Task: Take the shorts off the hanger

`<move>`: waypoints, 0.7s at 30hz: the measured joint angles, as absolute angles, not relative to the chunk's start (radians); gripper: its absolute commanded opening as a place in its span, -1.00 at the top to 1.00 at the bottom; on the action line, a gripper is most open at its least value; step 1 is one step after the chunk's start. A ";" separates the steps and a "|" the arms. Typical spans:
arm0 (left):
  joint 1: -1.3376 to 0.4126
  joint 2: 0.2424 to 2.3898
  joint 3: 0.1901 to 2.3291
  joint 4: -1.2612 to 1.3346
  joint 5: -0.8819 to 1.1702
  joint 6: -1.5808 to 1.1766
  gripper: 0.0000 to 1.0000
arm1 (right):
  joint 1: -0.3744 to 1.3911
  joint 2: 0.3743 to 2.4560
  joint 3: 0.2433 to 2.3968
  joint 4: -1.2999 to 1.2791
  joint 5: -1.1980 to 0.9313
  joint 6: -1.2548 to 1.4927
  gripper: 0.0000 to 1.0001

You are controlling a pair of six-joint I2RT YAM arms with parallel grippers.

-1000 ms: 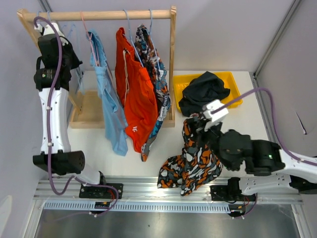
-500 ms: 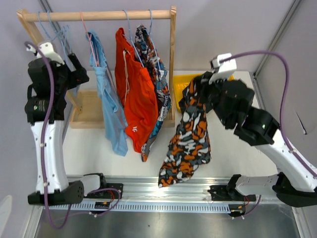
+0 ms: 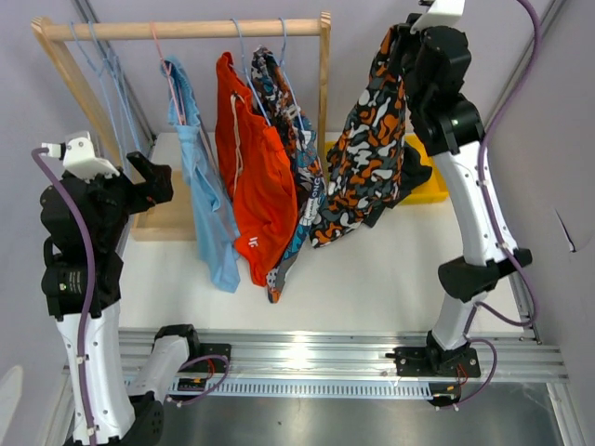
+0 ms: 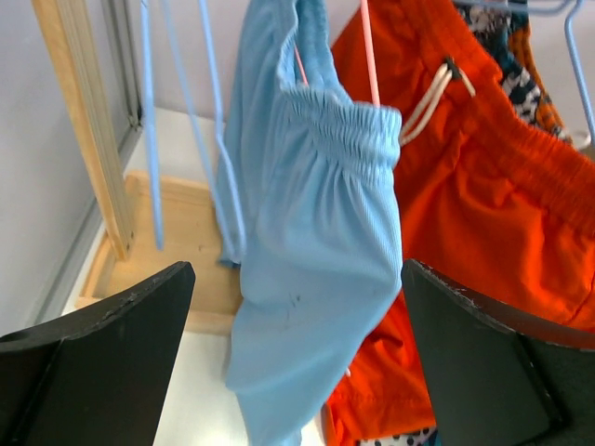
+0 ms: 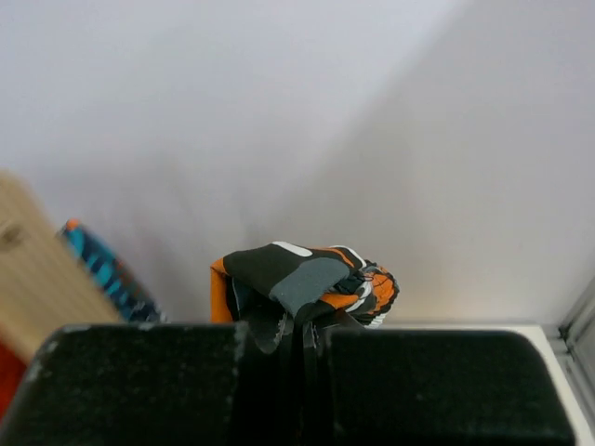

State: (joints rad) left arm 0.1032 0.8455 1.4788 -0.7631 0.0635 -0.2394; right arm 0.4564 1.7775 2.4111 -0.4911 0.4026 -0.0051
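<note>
Right tool [image 3: 409, 39] clamps the orange-grey-white camouflage shorts [image 3: 367, 139] high by the far-right yellow plastic tray [image 3: 439, 190] holding the dark navy pair [image 3: 416, 172]. Left tool [image 3: 153, 177] gapes beside the light blue shorts [image 3: 209, 214]; three pairs hang, unremoved.

camouflage shorts [image 3: 367, 139]: orange-grey-white-black | light blue shorts [image 4: 316, 260] | orange shorts [image 3: 260, 195] | yellow bin [image 3: 435, 192]

Left arm [image 3: 82, 279] stands steeply up from its base, and the wrist bends to aim the left gripper [image 3: 158, 178] rightward and away from the base. Its jaws are spread wide with nothing held between them. Right arm [image 3: 469, 186] is stretched high toward the far side, with the right gripper [image 3: 404, 37] at the top of the overhead view, jaws pressed together on a fold of the camouflage shorts [image 3: 367, 139].
</note>
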 measured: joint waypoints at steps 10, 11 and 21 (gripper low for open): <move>0.065 0.791 1.419 -0.764 0.085 -0.245 -0.99 | 0.260 1.974 2.424 -0.206 0.401 0.034 1.00; 0.064 0.787 1.419 -0.764 0.084 -0.245 -0.99 | 0.244 1.974 2.385 -0.173 0.399 0.043 1.00; 0.061 0.830 1.486 -0.772 0.074 -0.257 -0.99 | 0.115 2.032 1.765 0.062 0.229 0.328 -0.92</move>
State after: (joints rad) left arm 0.0608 0.8295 1.4860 -0.7719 0.0742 -0.2565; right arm 0.1146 2.0315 1.7645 0.0624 0.2295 0.3283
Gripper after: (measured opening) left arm 0.994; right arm 0.251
